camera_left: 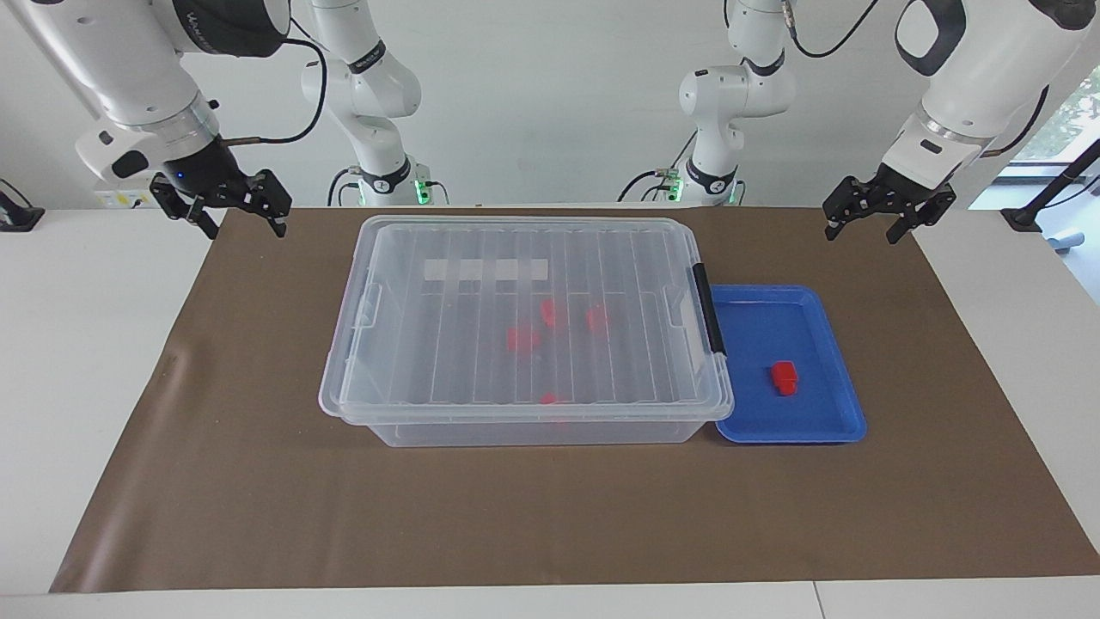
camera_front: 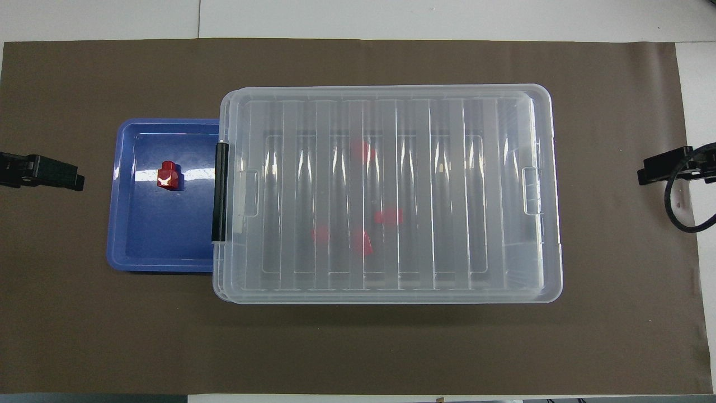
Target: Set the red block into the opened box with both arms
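In the blue tray [camera_left: 825, 430], red block [camera_left: 783, 377], well apart from both spread jaws.

- We see the ribbed lid [camera_left: 533, 309] lying shut over the box [camera_left: 524, 430], barring any way down to its inside.
- We find the red block [camera_left: 783, 376] uncovered in the blue tray [camera_left: 838, 425], open from above.
- The tray sits against the box's black latch bar [camera_left: 710, 309], closing that side.
- Bare brown mat [camera_left: 258, 481] surrounds both.
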Controlling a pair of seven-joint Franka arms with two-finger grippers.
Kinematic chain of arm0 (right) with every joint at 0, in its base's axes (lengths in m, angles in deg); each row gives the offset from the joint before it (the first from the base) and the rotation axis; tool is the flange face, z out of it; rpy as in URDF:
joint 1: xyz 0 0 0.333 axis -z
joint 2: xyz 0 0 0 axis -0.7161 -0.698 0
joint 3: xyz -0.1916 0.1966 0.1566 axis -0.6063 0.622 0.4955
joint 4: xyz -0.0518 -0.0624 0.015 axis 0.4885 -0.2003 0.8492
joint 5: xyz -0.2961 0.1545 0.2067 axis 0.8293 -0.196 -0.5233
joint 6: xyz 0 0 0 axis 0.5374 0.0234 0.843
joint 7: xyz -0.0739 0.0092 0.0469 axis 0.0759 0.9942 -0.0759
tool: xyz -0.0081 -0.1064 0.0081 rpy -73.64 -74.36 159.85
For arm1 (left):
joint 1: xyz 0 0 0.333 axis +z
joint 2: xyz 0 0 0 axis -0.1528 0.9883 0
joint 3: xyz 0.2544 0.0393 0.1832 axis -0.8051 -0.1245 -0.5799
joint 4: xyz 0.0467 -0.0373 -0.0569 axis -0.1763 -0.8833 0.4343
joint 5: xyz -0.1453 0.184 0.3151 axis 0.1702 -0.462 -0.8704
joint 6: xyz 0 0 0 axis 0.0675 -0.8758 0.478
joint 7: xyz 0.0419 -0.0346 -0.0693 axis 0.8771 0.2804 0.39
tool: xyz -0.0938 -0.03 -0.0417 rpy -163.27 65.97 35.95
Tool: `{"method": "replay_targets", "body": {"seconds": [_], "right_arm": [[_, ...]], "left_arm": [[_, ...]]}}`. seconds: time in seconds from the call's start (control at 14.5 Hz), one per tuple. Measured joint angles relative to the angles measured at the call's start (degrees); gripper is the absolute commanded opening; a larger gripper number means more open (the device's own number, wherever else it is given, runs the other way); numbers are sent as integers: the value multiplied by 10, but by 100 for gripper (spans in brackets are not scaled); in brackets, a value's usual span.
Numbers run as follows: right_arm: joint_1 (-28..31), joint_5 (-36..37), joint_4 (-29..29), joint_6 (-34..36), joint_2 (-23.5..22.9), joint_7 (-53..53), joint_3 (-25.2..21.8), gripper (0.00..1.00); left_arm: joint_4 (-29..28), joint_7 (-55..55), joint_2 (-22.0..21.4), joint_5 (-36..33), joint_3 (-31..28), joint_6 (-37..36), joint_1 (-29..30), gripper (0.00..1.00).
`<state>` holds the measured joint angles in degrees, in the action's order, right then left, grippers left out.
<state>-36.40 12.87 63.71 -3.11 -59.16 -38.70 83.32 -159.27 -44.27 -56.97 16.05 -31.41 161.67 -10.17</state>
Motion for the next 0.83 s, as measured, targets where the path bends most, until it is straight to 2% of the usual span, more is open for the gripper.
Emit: {"method": "replay_targets", "body": {"seconds": [0.34,0.55,0.69,0.83], "right_arm": [[0,0,1,-4,0,0,0,100],[0,0,14,-34,1,-2,0,100],[-8,-1,49,-81,7,-15,1,100],[-30,-1,117,-153,22,-38,2,100]], "left_arm": [[0,0,0,0,-1,0,0,100],[0,0,0,0,-3,0,2,100],[0,0,0,0,-4,0,2,100],[0,0,0,0,-4,0,2,100]]}}
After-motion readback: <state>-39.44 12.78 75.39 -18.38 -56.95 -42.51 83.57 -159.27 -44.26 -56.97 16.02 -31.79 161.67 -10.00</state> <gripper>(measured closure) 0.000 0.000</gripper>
